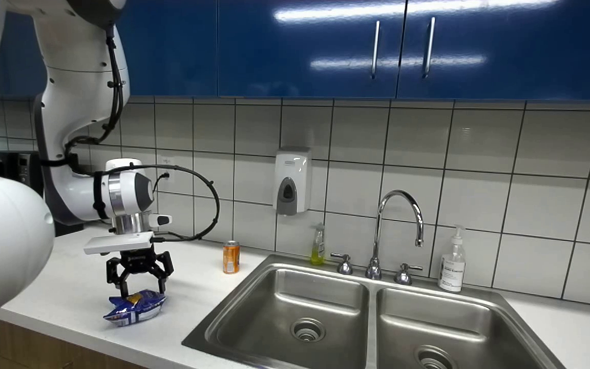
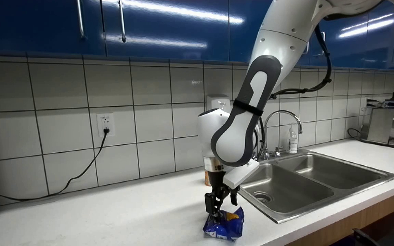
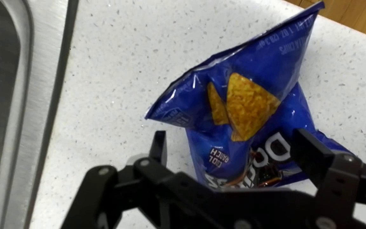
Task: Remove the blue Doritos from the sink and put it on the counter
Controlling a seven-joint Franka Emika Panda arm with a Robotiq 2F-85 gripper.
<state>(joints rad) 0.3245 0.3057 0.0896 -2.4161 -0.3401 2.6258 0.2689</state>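
Note:
The blue Doritos bag lies crumpled on the white counter, beside the sink and near the counter's front edge. It also shows in an exterior view, and in the wrist view with its chip picture and lettering up. My gripper points down over the bag with its fingers spread wide. In the wrist view the gripper has one finger just off the bag's side and the other over the lettering. I cannot tell whether the fingers touch the bag.
An orange can stands at the back, left of the sink. A gooseneck faucet, a yellow-green bottle and a white pump bottle line the sink's back. A plugged-in cord runs along the wall. A coffee machine stands beyond the sink.

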